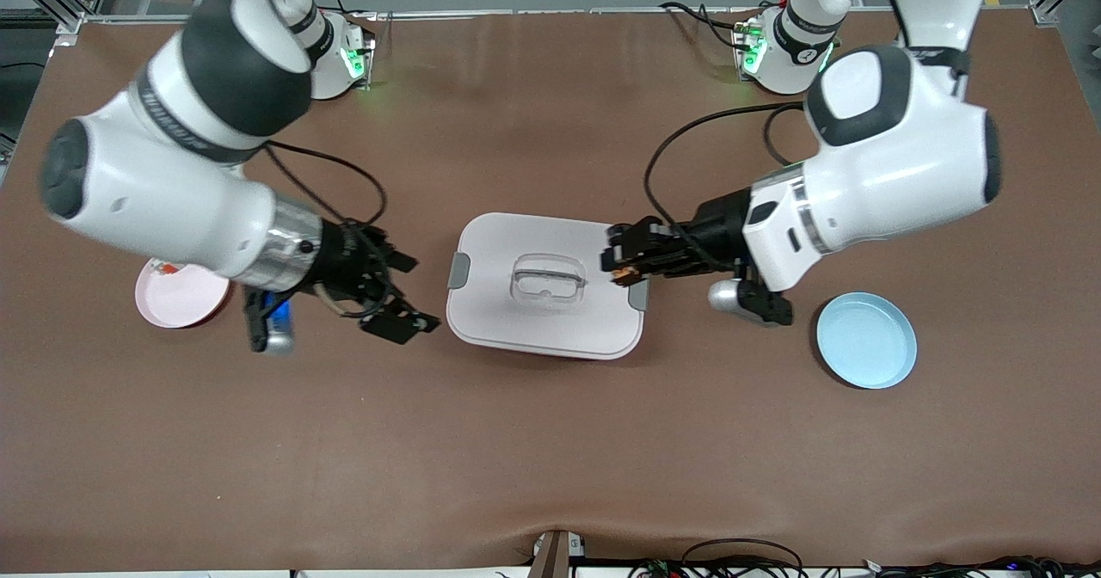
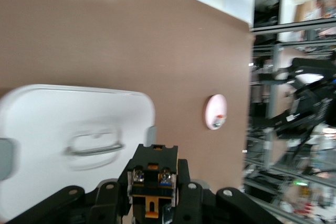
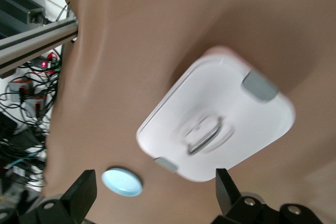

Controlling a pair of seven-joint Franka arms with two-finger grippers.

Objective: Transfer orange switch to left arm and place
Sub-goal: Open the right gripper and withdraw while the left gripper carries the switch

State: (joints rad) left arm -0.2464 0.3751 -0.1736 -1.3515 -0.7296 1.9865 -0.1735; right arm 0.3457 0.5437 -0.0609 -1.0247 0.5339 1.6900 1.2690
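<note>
The orange switch (image 1: 625, 275) is a tiny black and orange part pinched in my left gripper (image 1: 621, 261), which is shut on it in the air over the box's edge at the left arm's end. In the left wrist view the switch (image 2: 154, 163) sits between the left gripper (image 2: 153, 182) fingers. The white box (image 1: 546, 285) with grey clips stands mid-table, its lid on. My right gripper (image 1: 413, 292) hangs open and empty beside the box at the right arm's end. The right wrist view shows that gripper (image 3: 153, 192) with its fingers (image 3: 81, 192) wide apart and the box (image 3: 220, 108) beyond them.
A pink plate (image 1: 181, 294) with a small whitish-red part on it lies at the right arm's end, partly under that arm. A light blue plate (image 1: 866, 340) lies at the left arm's end, nearer to the front camera than the left arm's wrist. Cables trail across the brown table.
</note>
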